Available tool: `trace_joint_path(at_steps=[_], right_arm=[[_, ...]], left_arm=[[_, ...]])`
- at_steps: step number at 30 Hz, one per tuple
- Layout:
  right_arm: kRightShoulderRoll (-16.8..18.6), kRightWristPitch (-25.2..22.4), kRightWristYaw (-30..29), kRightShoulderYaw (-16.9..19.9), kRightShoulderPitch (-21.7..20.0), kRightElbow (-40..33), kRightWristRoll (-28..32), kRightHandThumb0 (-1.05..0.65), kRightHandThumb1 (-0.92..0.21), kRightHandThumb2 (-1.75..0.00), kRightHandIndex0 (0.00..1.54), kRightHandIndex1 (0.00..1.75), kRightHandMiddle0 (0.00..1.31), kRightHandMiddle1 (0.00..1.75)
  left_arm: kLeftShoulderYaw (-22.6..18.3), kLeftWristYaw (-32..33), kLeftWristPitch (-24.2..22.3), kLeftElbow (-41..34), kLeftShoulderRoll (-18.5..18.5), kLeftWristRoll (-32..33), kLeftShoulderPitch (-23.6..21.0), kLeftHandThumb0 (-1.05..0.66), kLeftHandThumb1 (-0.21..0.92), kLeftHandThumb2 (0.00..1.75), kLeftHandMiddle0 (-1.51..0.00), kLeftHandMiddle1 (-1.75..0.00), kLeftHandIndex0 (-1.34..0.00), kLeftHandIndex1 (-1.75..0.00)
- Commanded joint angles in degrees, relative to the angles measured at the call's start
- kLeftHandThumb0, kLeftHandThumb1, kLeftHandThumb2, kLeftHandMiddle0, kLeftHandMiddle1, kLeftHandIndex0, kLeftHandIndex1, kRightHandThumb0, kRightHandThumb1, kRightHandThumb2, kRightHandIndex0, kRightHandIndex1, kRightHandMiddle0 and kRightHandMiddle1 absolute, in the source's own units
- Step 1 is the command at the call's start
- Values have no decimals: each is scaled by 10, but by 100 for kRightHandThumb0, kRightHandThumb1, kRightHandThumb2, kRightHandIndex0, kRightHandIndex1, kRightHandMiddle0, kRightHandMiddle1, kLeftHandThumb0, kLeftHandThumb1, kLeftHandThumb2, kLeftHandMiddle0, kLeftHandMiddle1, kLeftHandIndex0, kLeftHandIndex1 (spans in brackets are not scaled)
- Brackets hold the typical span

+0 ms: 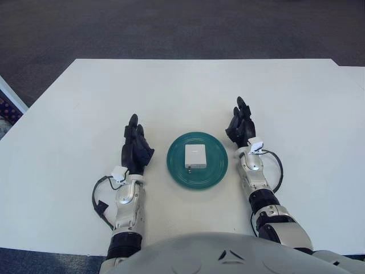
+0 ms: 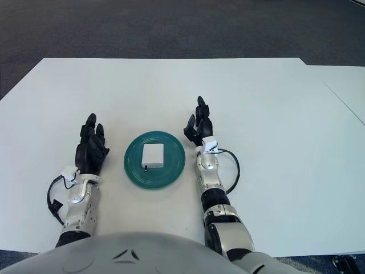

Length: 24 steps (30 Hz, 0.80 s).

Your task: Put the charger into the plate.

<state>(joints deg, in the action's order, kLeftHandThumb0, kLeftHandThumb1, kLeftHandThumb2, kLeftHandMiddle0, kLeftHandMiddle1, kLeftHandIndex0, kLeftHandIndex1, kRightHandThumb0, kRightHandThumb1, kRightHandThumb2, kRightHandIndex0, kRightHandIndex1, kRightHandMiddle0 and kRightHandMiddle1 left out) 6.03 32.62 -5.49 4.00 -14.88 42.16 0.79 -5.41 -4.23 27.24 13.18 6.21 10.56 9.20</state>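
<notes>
A white square charger (image 1: 195, 156) lies flat in the middle of a round teal plate (image 1: 178, 166) on the white table (image 1: 182, 91). My left hand (image 1: 136, 148) shows just left of the plate, fingers stretched out and holding nothing. My right hand (image 1: 242, 127) shows just right of the plate, a little farther up the table, fingers also stretched out and empty. Neither hand touches the plate or the charger.
The table's far edge meets dark carpet (image 1: 171, 28). A second white table edge (image 1: 351, 71) adjoins at the far right. A patterned object (image 1: 7, 105) shows at the far left edge.
</notes>
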Motion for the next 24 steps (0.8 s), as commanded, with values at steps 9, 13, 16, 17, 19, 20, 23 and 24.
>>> trace_joint_path(at_steps=[9, 13, 16, 17, 19, 20, 23, 24], right_arm=[[29, -10, -3, 22, 51, 13, 31, -101, -92, -99, 0, 0, 0, 21], [20, -20, 18, 23, 59, 4, 41, -100, -92, -98, 0, 0, 0, 19], [14, -35, 34, 22, 61, -2, 48, -99, -92, -97, 0, 0, 0, 19], [12, -38, 40, 23, 61, -3, 50, -99, -92, -97, 0, 0, 0, 19], [11, -41, 47, 24, 62, -5, 52, -98, -92, -97, 0, 0, 0, 18], [11, -42, 49, 25, 61, -4, 53, -98, -92, -96, 0, 0, 0, 18], [9, -35, 56, 25, 61, -1, 53, -97, -92, -97, 0, 0, 0, 18], [6, -35, 59, 20, 65, -4, 47, -96, -92, -97, 0, 0, 0, 18]], left_arm=[[-5, 0, -5, 38, 0, -6, 21, -105, 92, 88, 0, 0, 0, -11], [-3, -1, -1, 37, -2, -11, 23, -105, 92, 87, 0, 0, 0, -10], [-2, -3, 0, 38, -4, -15, 23, -105, 92, 87, 0, 0, 0, -10], [-2, -4, -2, 37, -5, -15, 22, -105, 92, 87, 0, 0, 0, -10], [-2, -9, -6, 37, -7, -12, 21, -105, 92, 87, 0, 0, 0, -10], [-2, -10, -7, 38, -8, -11, 20, -105, 92, 87, 0, 0, 0, -10], [-2, -16, -15, 38, -10, -6, 15, -105, 92, 87, 0, 0, 0, -10], [0, -16, -24, 31, -12, -8, 11, -105, 92, 87, 0, 0, 0, -10]])
